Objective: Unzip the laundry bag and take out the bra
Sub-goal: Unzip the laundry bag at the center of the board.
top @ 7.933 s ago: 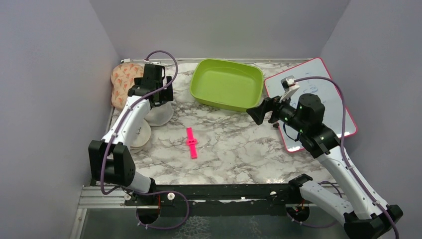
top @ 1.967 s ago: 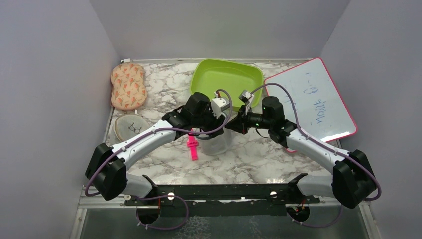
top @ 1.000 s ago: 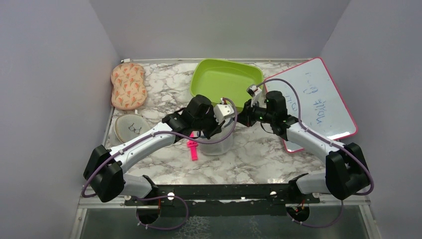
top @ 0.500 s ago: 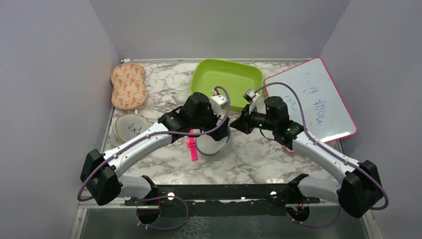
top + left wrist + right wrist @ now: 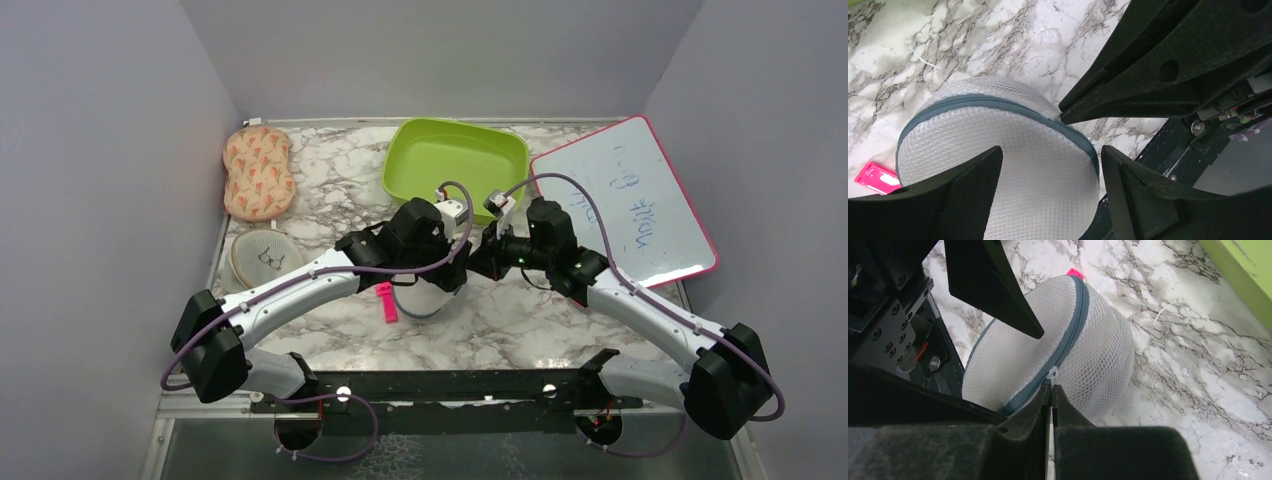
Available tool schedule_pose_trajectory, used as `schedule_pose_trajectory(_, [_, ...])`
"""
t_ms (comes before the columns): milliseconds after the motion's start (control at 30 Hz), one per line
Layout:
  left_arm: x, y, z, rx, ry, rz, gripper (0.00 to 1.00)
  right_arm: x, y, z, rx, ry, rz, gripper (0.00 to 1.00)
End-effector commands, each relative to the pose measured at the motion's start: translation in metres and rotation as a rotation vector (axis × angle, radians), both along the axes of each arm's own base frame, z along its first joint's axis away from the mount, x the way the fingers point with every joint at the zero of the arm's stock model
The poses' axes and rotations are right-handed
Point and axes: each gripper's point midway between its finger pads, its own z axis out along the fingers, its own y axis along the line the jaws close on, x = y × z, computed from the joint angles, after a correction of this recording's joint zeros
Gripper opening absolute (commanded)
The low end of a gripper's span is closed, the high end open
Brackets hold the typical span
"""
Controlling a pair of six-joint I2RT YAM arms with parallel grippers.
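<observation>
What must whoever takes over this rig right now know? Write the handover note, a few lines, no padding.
Left gripper: open, fingers straddling the laundry bag.
Right gripper: shut on the white zip pull.
Laundry bag: standing on edge on the marble table, near side of the green tray.
Done: pull gripped; the zip looks closed where it shows.
Left: steady the laundry bag, run the zip round, take out the bra, which is not visible through the mesh.

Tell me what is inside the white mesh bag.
Only white mesh shows. The bag looks closed along its grey zip, so whatever is inside stays hidden.
</observation>
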Motion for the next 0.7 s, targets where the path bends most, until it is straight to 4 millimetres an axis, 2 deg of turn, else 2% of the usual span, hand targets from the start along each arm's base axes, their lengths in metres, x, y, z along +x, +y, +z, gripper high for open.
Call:
schedule_pose_trajectory(0, [0.006, 0.007, -0.006, 0.055, -0.015, 0.07, 0.64, -0.004, 0.002, -0.002, 0.011, 0.012, 0.011, 0.01])
schedule_pose_trajectory(67, [0.008, 0.009, -0.01, 0.08, -0.024, 0.086, 0.61, -0.004, 0.002, -0.001, 0.009, 0.011, 0.012, 0.01])
schedule_pose_trajectory(167, [0.011, 0.014, -0.013, 0.113, -0.05, 0.087, 0.41, -0.002, -0.001, -0.004, -0.006, 0.0, 0.0, 0.01])
schedule_pose_trajectory(333, [0.014, 0.013, -0.008, 0.151, -0.119, -0.011, 0.18, 0.008, -0.005, -0.01, -0.011, -0.075, -0.034, 0.01])
schedule_pose_trajectory(467, [0.014, 0.0, 0.009, 0.145, -0.207, -0.154, 0.07, 0.022, -0.002, 0.001, 0.026, -0.199, -0.049, 0.01])
schedule_pose_trajectory(667, [0.006, -0.01, 0.029, 0.136, -0.343, -0.348, 0.0, 0.052, -0.001, 0.004, 0.031, -0.301, -0.121, 0.01])
